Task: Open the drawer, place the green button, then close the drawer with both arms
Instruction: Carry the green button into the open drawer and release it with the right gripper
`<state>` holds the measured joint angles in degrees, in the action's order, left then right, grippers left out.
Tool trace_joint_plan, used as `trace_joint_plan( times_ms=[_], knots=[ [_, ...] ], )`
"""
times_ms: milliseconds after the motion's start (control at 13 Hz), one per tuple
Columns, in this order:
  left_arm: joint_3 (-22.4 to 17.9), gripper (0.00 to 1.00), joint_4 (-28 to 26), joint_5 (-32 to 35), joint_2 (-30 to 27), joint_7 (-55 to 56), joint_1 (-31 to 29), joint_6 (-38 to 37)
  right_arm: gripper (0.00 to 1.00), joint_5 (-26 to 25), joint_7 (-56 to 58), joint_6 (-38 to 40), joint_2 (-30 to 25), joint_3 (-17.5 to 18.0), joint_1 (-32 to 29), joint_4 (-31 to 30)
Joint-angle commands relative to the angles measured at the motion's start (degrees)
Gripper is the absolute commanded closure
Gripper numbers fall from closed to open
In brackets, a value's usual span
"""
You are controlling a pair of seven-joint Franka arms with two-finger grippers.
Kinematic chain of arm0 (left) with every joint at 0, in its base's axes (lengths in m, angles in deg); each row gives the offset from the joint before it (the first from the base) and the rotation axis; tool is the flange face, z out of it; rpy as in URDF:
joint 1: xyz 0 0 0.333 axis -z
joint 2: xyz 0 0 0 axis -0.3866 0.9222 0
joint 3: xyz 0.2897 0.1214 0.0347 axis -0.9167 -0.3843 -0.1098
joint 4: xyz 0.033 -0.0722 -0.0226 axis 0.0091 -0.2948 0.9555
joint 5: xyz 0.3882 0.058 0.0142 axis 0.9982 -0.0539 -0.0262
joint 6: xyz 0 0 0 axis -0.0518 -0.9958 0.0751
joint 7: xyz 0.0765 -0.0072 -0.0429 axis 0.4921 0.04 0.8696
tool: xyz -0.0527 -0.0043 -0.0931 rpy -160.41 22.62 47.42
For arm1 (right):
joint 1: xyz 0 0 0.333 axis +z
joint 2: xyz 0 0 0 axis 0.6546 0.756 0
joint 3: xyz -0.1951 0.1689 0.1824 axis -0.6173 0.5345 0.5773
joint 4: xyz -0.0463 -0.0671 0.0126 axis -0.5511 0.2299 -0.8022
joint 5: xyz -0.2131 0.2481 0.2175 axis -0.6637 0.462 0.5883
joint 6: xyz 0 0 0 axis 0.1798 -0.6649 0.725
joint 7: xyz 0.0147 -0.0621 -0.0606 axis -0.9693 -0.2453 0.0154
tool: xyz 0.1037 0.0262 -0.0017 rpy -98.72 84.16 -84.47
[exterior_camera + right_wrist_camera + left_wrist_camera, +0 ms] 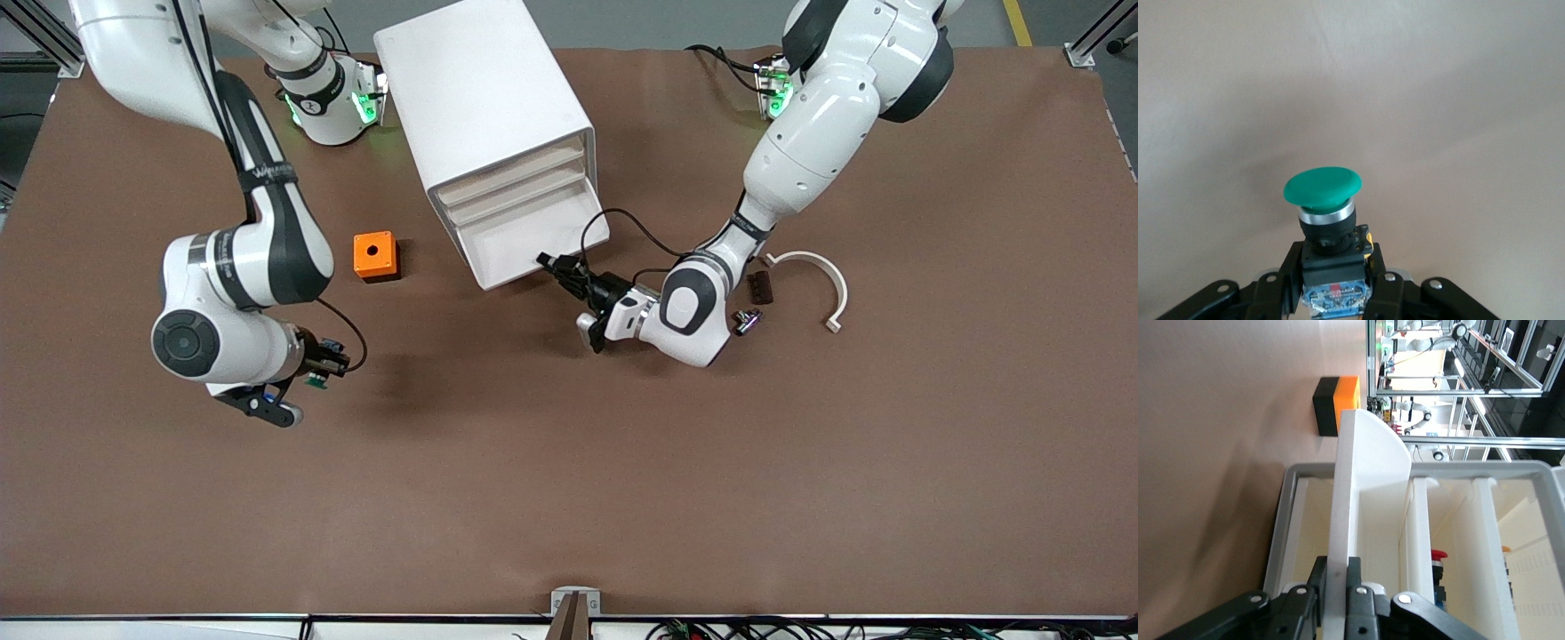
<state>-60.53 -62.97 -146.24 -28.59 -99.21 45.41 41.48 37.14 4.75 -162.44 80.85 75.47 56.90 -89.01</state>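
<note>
The white cabinet (pixel 484 98) stands near the robots' bases. Its lowest drawer (pixel 524 238) is pulled partly out, and its tray shows empty. My left gripper (pixel 556 265) is shut on the drawer's front wall; in the left wrist view the gripper (pixel 1337 570) pinches that thin white wall (pixel 1361 473) between both fingers. My right gripper (pixel 322 366) is over bare table toward the right arm's end and is shut on the button (pixel 316 381). The right wrist view shows the gripper (pixel 1335 283) clamping the black-and-blue body, with the green cap (pixel 1323 187) pointing sideways.
An orange cube with a hole (pixel 374 255) sits beside the cabinet toward the right arm's end and shows in the left wrist view (pixel 1337 403). A white curved piece (pixel 822 277), a small dark block (pixel 758 286) and a small metal part (pixel 745 320) lie by the left arm.
</note>
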Motion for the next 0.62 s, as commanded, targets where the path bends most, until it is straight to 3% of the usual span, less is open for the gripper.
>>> trace_joint_plan(
  times_ms=[0,538],
  knots=[
    [-0.30,0.86,2.20,1.60,0.79,2.59,-1.83,0.46,0.82,-0.08,-10.59,3.19,-3.52,-0.29,5.14,-1.20],
    [-0.74,0.85,3.43,5.39,0.88,6.54,-4.12,0.37,0.82,1.49,-39.52,3.20,-3.96,-0.12,19.74,-1.29]
  ],
)
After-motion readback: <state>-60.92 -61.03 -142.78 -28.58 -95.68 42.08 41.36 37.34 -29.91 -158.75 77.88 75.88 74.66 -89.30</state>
